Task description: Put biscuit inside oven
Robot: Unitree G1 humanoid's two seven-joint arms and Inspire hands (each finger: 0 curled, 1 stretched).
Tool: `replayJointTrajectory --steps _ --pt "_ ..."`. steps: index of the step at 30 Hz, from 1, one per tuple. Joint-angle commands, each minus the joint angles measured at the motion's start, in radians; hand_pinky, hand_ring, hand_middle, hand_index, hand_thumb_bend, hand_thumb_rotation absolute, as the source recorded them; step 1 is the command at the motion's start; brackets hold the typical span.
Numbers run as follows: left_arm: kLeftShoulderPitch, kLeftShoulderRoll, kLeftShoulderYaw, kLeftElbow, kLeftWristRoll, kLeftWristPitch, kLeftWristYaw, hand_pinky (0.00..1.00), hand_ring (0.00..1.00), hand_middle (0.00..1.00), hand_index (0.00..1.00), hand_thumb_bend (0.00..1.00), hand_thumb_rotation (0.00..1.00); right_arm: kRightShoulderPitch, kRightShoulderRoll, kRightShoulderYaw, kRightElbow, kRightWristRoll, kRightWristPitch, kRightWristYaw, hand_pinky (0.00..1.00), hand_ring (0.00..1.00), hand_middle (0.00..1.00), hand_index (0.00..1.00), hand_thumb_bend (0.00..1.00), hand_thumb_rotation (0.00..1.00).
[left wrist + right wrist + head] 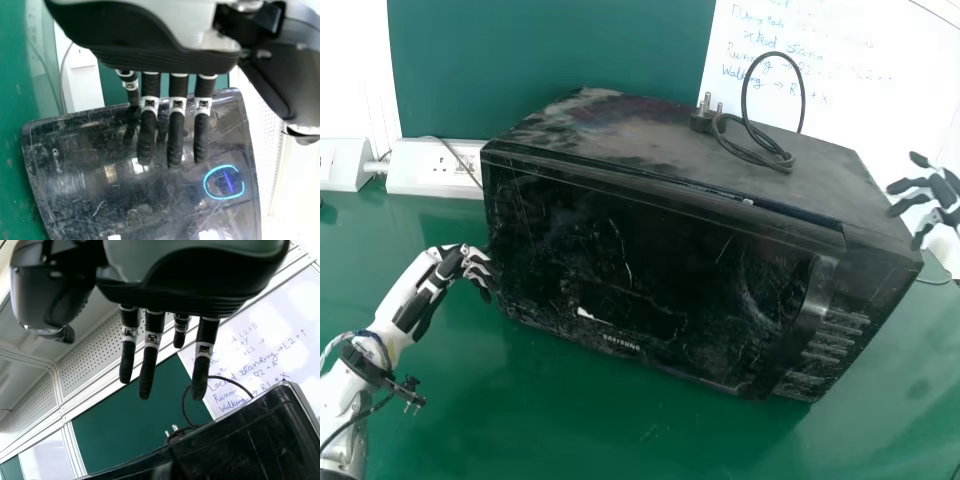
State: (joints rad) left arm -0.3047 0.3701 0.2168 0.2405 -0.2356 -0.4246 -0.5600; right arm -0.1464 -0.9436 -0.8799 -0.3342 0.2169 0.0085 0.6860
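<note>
the oven [640, 140] stands on the bench [570, 410], toward its far edge, with the door [690, 270] closed. pale lettering [621, 342] runs low on the door, below a white scuff; rows of marks [835, 335] line the panel at the oven's right. in the left wrist view, a cyan ring [223, 198] encloses a blue stroke on the glossy front. blue handwriting [780, 48] covers part of the whiteboard [890, 80] behind. a looped cable [745, 95] with its plug [702, 121] rests on top. left hand [450, 265]: open, fingers extended at the oven's left front edge; contact cannot be determined. right hand [942, 188]: open, fingers extended, beyond the oven's right side.
</note>
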Motion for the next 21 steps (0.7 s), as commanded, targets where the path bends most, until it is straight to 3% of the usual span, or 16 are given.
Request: replayJointTrajectory --steps 1,6,10,14,19,21 --pt "0.006 0.011 -0.020 0.007 0.024 -0.005 0.001 0.30 0.35 0.43 0.49 0.52 0.07 0.020 -0.006 -0.026 -0.006 -0.013 0.001 -0.020 0.34 0.45 0.54 0.65 0.62 0.31" --pt "0.005 0.019 -0.020 0.018 0.018 -0.005 -0.006 0.30 0.35 0.44 0.49 0.52 0.07 0.037 -0.007 -0.040 -0.008 -0.031 0.016 -0.048 0.35 0.47 0.56 0.66 0.68 0.33" --pt "0.005 0.021 -0.020 0.019 0.010 0.005 -0.009 0.31 0.36 0.44 0.49 0.52 0.07 0.041 -0.013 -0.046 -0.001 -0.001 0.025 -0.033 0.37 0.48 0.56 0.66 0.62 0.26" --pt "0.006 0.021 -0.022 0.009 0.018 0.012 0.002 0.30 0.35 0.44 0.49 0.52 0.08 0.050 -0.020 -0.046 0.006 -0.009 -0.003 -0.033 0.31 0.44 0.53 0.64 0.58 0.28" --pt "0.005 0.018 -0.016 0.006 0.015 0.033 0.023 0.29 0.35 0.44 0.49 0.52 0.08 0.044 -0.015 -0.041 0.013 0.014 -0.004 -0.039 0.35 0.46 0.56 0.65 0.62 0.31" --pt "-0.010 0.001 -0.002 0.032 -0.034 0.039 0.007 0.28 0.35 0.43 0.49 0.52 0.08 0.046 -0.015 -0.039 0.010 0.015 -0.004 -0.043 0.36 0.46 0.56 0.64 0.62 0.29"
